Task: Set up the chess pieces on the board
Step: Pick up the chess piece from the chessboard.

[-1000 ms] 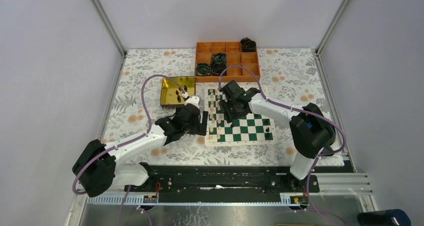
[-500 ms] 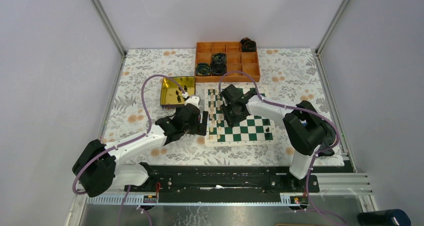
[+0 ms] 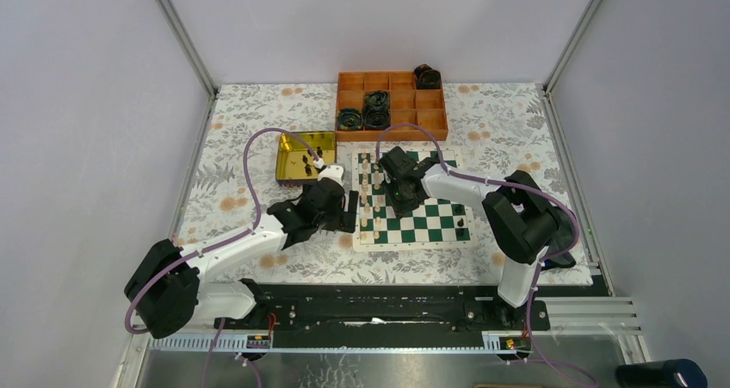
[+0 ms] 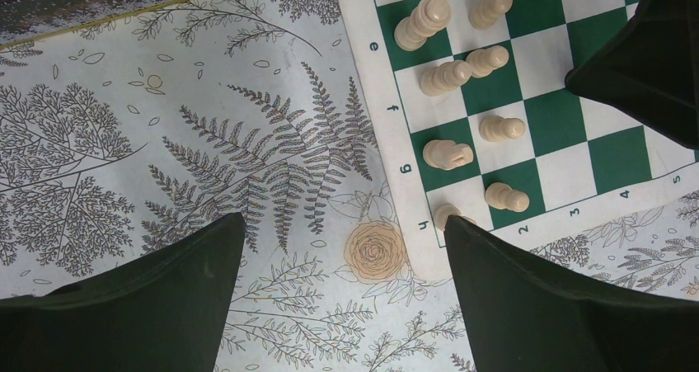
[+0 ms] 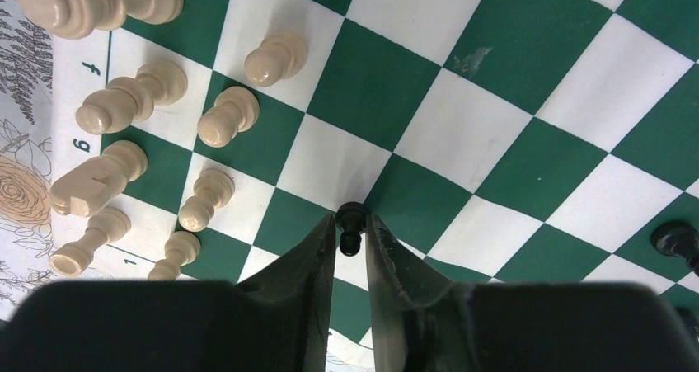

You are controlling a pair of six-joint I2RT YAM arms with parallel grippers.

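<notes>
Right pincer pinching black piece over board; we note cream pieces to its left. Left pincer spread over desk, board corner by its right finger.

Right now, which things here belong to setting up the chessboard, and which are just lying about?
Job: board; cream pieces; black piece in the right claw; black pieces in the yellow tin.
Lying about: orange tray; cable rolls in it.
</notes>
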